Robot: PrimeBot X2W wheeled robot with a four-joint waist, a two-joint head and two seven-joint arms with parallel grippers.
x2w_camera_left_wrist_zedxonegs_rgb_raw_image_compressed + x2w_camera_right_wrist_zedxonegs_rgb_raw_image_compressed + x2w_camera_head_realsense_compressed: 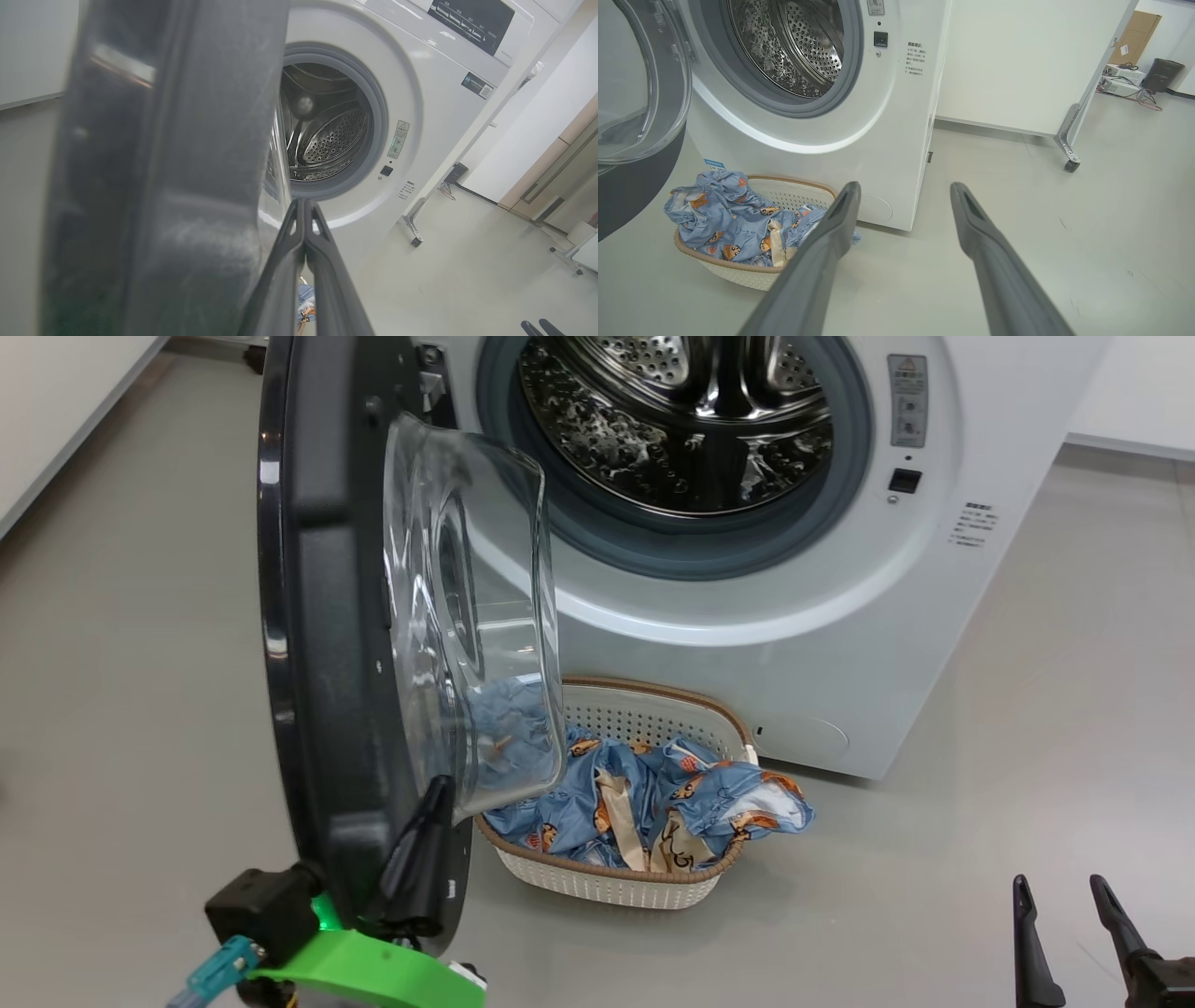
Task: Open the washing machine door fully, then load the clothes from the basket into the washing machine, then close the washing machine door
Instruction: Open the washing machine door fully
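Step in hand (judged): finishing the door opening. The washing machine door (pixel 327 616) is standing roughly edge-on to the head camera, open but probably not fully. The left gripper (pixel 437 793) is sitting with fingers pressed together, holding nothing, at the door's low inner rim just beside the glass bowl (contact likely, hard to confirm). The right gripper (pixel 1060 882) is hanging spread wide and empty at near right. The basket (pixel 644 714) is sitting on the floor against the washing machine (pixel 934 616), with the clothes (pixel 644 784) heaped inside and the bowl overhanging its left end. Advice: pushing on the black rim, not the glass, following the hinge arc leftward until the basket is uncovered.
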